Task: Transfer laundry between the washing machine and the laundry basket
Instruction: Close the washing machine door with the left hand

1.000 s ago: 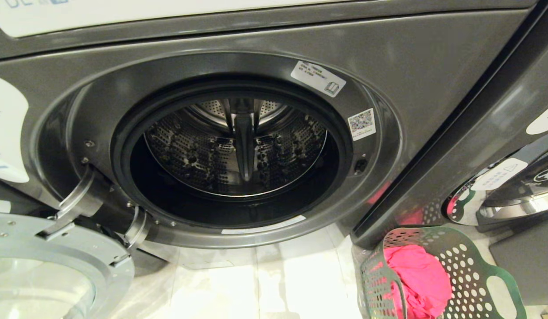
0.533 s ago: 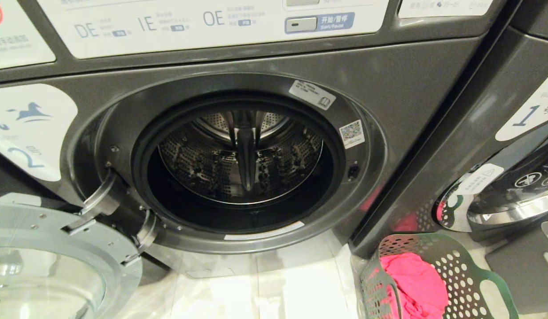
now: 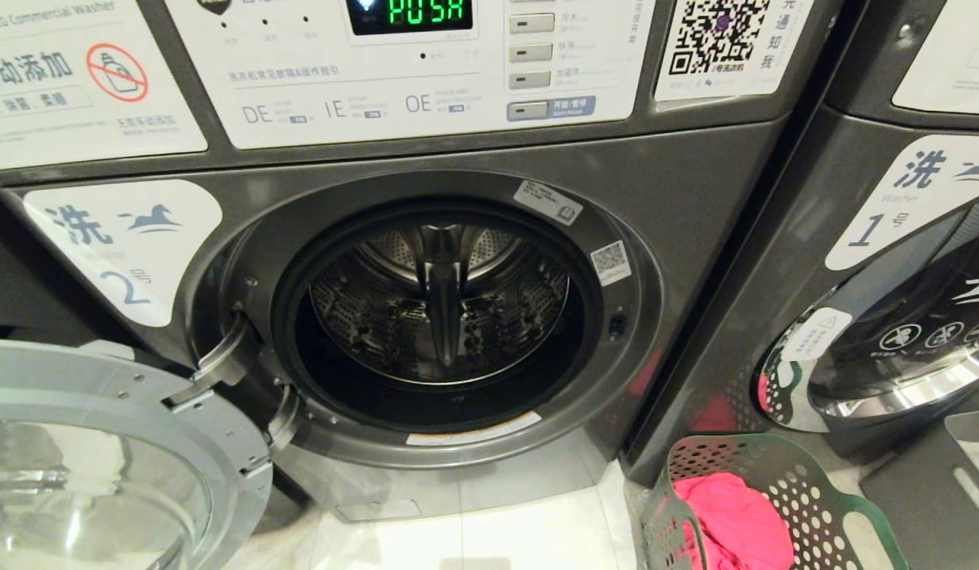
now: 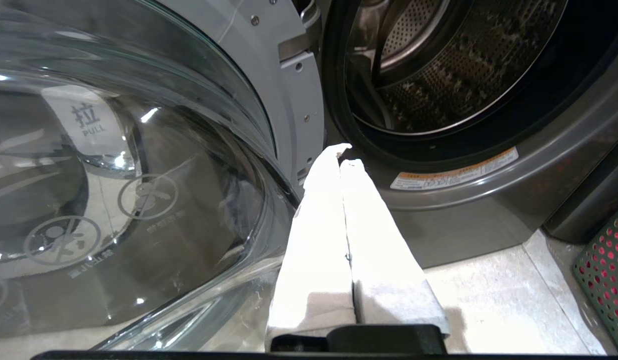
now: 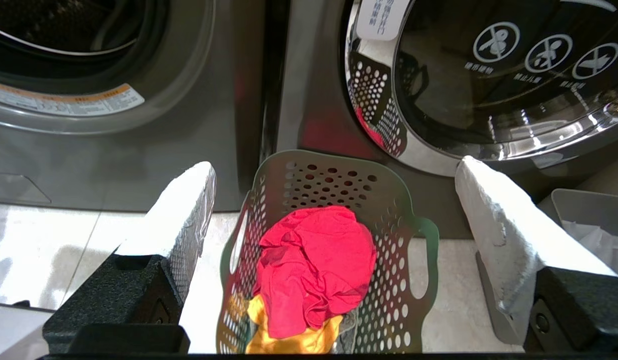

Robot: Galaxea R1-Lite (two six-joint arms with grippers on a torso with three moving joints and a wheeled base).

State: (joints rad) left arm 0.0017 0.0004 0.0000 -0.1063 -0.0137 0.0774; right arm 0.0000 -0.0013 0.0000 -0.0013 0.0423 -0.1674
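Facing washer No. 2, I see its drum bare of clothing and its glass door swung wide to my left. The laundry sits in the green perforated basket on the floor in front of the neighbouring machine, to my right of the open drum: a crumpled red garment on top, a yellow one beneath.

My right gripper hangs above that basket, jaws spread to full width and empty, the red garment lying between and below the two padded fingers. The heap shows no clear long axis.

My left gripper is clenched on nothing, fingers pressed flat together, pointing at the drum's lower lip beside the door.

The right arm is clearly nearer; I judge a descent into the basket comes first, then a carry leftward to the drum.
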